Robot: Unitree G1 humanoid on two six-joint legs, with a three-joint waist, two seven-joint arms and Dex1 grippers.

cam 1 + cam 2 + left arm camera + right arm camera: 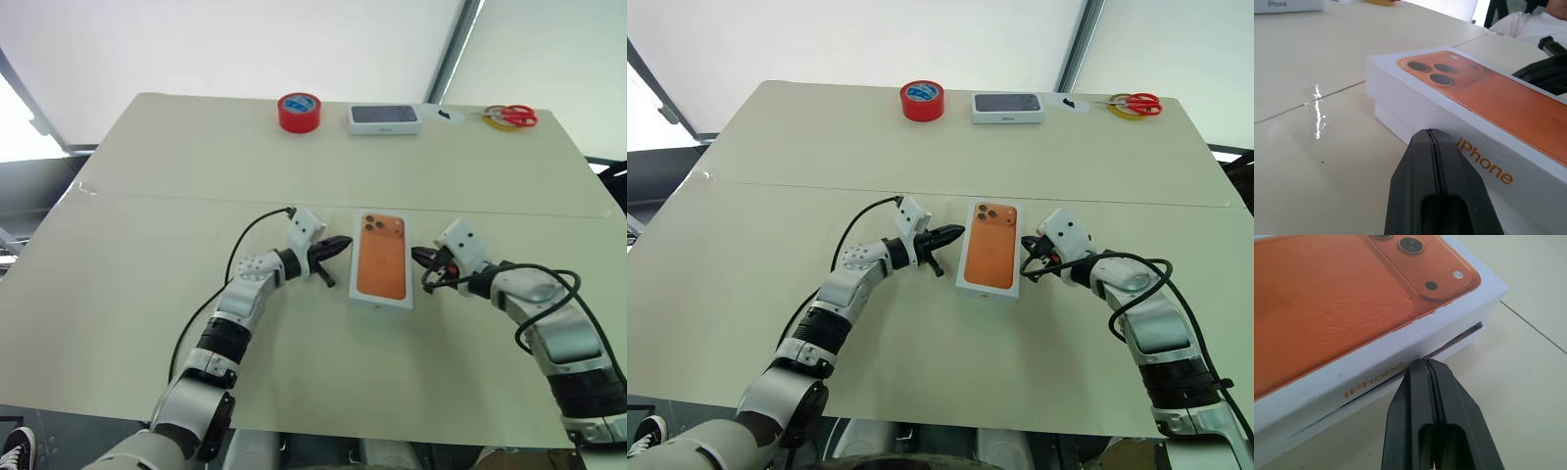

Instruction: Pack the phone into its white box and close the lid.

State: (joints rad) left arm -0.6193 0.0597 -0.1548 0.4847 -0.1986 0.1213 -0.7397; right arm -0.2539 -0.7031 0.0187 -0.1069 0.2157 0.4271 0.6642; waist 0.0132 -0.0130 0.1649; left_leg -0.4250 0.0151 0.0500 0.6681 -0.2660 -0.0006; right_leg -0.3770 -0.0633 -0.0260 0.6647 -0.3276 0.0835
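A broad cream tabletop (147,323), seamed across its middle, lies bare around the work. At its centre sits the white cardboard lid (383,257), printed with an orange phone picture, seated over the white box (1469,335). The phone is presumably inside, hidden. A gap shows along the lid's lower edge on the right side, so closing appears incomplete. The left gripper (338,246) and right gripper (419,258) flank the long sides, jaws pressed together and empty.
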